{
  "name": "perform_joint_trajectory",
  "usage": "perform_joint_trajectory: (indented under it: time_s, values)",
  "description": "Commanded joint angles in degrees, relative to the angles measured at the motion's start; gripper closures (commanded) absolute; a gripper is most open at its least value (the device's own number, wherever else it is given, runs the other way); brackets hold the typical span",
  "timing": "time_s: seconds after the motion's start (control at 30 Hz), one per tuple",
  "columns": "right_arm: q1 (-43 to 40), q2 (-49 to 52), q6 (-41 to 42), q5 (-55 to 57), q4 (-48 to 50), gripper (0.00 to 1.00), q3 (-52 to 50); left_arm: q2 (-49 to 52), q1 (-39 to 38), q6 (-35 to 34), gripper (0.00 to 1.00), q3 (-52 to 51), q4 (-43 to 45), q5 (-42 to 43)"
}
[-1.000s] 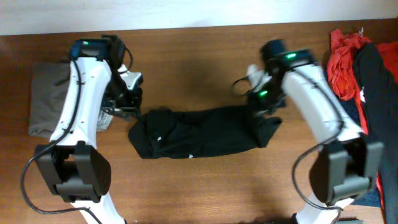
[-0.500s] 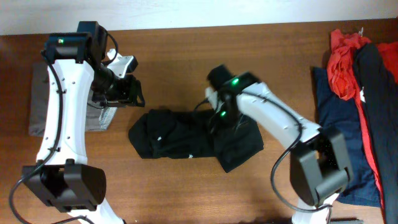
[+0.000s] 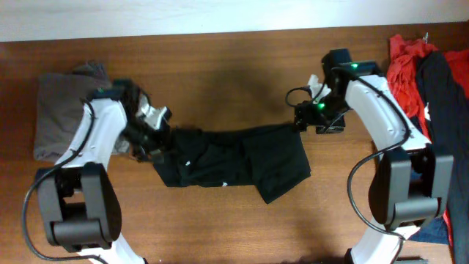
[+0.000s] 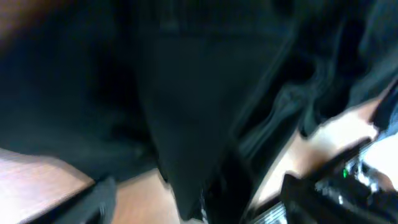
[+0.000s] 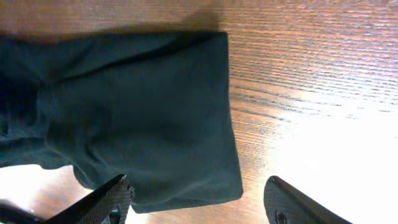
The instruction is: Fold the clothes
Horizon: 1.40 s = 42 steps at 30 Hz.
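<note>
A wooden table (image 3: 220, 66) is seen from above, with a strip of white wall (image 3: 220, 15) along the top edge of the frame. The black T-shirt (image 3: 220, 158) is laid across the middle of the table as a long, rumpled band. Its right part is doubled over into a flatter panel whose lower corner juts toward the bottom of the frame. The left gripper (image 3: 157, 138) is placed at the left end of the shirt, over the bunched fabric. In the left wrist view, which is heavily blurred, dark cloth fills most of the picture. The two fingers are made out at the lower corners, spread wide apart, with fabric lying between them and nothing pinched. The right gripper (image 3: 302, 121) is held at the upper right corner of the shirt. In the right wrist view its fingers are likewise spread wide, and the folded edge of the shirt and bare wood are seen between them; whether the cloth is touched cannot be told. A grey garment (image 3: 55, 110) is lying at the left edge of the table, partly under the left arm. A red garment (image 3: 403, 70) and a black garment (image 3: 443, 88) are piled at the far right, well apart from the T-shirt.
</note>
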Motion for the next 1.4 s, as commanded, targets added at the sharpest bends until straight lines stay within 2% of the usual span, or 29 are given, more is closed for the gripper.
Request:
perform_joint_trajectory:
  time_s: [0.0,0.07,0.17,0.23,0.33,0.43,0.53,0.63,0.67,0.77,0.8,0.87,1.1,1.13,1.17,1.2,1.23,1.3,1.37]
  values:
    - [-0.4,-0.8,-1.0,-2.5,0.1,0.27,0.8,-0.5,0.0,0.0,0.02,-6.3,7.8,4.8]
    - [-0.3,-0.8,-1.0,-2.5,0.1,0.28,0.8,-0.4,0.0,0.0,0.01,-11.1,14.1,4.7]
    - [-0.3,-0.8,-1.5,-2.5,0.1,0.28,0.8,-0.4,0.0,-0.1,0.02,-15.5,18.6,4.8]
    - [-0.3,-0.8,-1.5,-2.5,0.2,0.28,0.8,-0.4,0.0,-0.1,0.11,-17.0,20.2,5.3]
    - [-0.3,-0.8,-1.4,-2.5,0.3,0.29,0.8,-0.4,-0.2,0.0,0.49,-17.6,22.5,7.5]
    - [-0.3,-0.8,-1.4,-2.5,0.0,0.32,0.8,-0.5,-0.5,0.0,0.99,-16.8,23.3,12.9]
    - [-0.3,-0.8,-1.5,-2.5,-0.9,0.33,0.8,-1.5,0.2,0.0,0.99,-13.9,18.7,13.5]
    - [-0.3,-0.8,-2.5,-2.5,-2.3,0.34,0.8,-4.8,2.2,0.7,0.99,-5.1,6.1,6.4]
    - [-0.3,-0.8,-2.5,-2.5,-2.4,0.34,0.8,-6.3,2.9,0.7,0.99,0.4,0.6,1.6]
    - [-0.3,-0.8,-2.5,-2.5,-2.3,0.34,0.8,-8.4,2.8,1.2,0.99,13.9,-7.7,-7.3]
    - [-0.3,-0.8,-2.5,-2.5,-2.3,0.35,0.8,-8.5,1.7,2.1,0.99,19.8,-8.8,-8.5]
    - [-0.3,-0.8,-2.5,-2.5,-2.1,0.34,0.8,-8.5,-0.4,2.1,1.00,22.4,-7.7,-8.5]
    - [-0.3,-0.8,-2.5,-2.5,-2.6,0.35,0.8,-3.1,-14.1,1.4,0.99,18.0,-8.0,-18.0]
    - [-0.3,-0.8,-2.5,-2.5,-2.6,0.35,0.8,-1.9,-15.4,0.9,0.97,17.6,-7.7,-19.4]
    - [-0.3,-0.8,-2.5,-2.5,-2.6,0.35,0.8,0.0,-17.1,-0.4,0.87,17.4,-7.5,-21.0]
    - [-0.3,-0.8,-2.5,-2.5,-2.7,0.35,0.8,1.9,-18.3,-0.5,0.69,17.4,-7.5,-21.2]
    - [-0.3,-0.8,-2.5,-2.5,-2.8,0.35,0.8,3.1,-19.1,-0.5,0.59,17.4,-7.6,-21.1]
    - [-0.3,-0.8,-2.5,-2.5,-2.8,0.35,0.8,4.1,-19.8,-1.3,0.50,17.4,-7.8,-21.0]
    - [-0.3,-0.8,-2.5,-2.5,-2.8,0.35,0.8,4.1,-19.9,-2.0,0.47,18.0,-8.8,-20.4]
